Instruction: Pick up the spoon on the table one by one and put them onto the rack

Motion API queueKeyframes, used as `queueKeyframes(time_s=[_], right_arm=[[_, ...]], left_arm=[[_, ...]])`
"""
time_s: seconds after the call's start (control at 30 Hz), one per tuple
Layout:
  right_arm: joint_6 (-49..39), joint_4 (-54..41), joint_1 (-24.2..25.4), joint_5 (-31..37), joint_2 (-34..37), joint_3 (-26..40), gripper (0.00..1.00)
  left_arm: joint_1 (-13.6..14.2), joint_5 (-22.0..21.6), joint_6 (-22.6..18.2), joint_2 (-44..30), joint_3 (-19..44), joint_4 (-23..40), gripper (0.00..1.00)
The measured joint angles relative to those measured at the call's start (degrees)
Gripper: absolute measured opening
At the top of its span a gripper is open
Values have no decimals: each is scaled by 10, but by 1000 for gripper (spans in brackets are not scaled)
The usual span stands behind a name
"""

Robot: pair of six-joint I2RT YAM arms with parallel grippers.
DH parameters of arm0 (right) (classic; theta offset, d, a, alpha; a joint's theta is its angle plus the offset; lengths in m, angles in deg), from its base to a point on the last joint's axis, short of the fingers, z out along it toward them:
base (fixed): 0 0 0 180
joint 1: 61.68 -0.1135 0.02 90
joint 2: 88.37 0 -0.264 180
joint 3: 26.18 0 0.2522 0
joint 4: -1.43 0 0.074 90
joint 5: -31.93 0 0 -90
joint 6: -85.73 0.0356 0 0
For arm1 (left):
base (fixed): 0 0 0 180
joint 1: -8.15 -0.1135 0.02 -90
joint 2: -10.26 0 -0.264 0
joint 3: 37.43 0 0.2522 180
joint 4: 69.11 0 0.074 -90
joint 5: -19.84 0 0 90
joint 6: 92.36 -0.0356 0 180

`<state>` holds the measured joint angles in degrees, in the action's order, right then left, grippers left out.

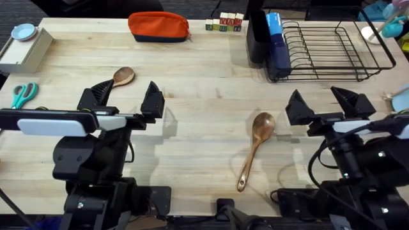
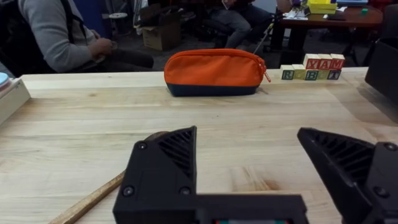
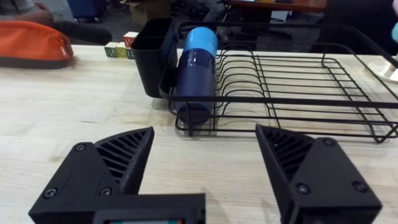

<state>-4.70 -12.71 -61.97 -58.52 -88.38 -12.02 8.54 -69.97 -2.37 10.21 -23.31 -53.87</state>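
Spoons (image 1: 255, 148) (image 1: 121, 77) lay on the bench (image 1: 204, 115), so I held both pincers (image 1: 126, 99) (image 1: 330, 105) spread apart, empty.

Two wooden spoons were on the table (image 1: 204, 115) — the first spoon (image 1: 123, 77) at upper left of the overhead frame, the second spoon (image 1: 255, 147) lower, right of centre. One black wire rack (image 1: 332, 51) at upper right, with one blue bottle (image 1: 277, 45) lying in it. One orange pouch (image 1: 158, 27) at top. One pair of teal scissors (image 1: 23, 94) at left edge. One cluster of letter blocks (image 1: 224, 23) — block count could not be told. Two grippers: left gripper (image 1: 126, 96), right gripper (image 1: 330, 102).
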Motion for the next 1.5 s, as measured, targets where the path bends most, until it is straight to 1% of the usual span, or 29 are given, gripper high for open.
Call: queueKeyframes(time_s=[0.47, 0.53, 0.6, 0.7, 0.8, 0.93, 1.1, 1.33, 1.37, 1.5], right_arm=[[0, -3, 0, 0, 0, 0, 997], [0, -3, 0, 0, 0, 1, 997], [0, -7, 0, 0, 0, 2, 997], [0, -52, 0, -2, 0, 23, 996], [0, -132, 0, -5, 0, 58, 996], [0, -205, 0, -7, 12, 118, 996], [0, -241, 0, -9, 50, 197, 996], [0, -269, 0, -9, 150, 297, 996], [0, -285, 0, -9, 201, 342, 996], [0, -318, 0, -9, 280, 415, 996]], left_arm=[[0, 0, 0, 0, 1, 4, 993], [0, 0, 0, 0, 9, 35, 993], [0, 0, 0, 0, 28, 86, 993], [0, 0, 0, -7, 78, 154, 993], [0, 0, 0, -27, 134, 192, 992], [0, 0, 0, -80, 214, 231, 993], [0, 0, 0, -171, 299, 272, 993], [0, 0, 0, -310, 412, 326, 993], [0, 0, 0, -361, 466, 359, 993], [0, 0, 0, -425, 539, 405, 993]])
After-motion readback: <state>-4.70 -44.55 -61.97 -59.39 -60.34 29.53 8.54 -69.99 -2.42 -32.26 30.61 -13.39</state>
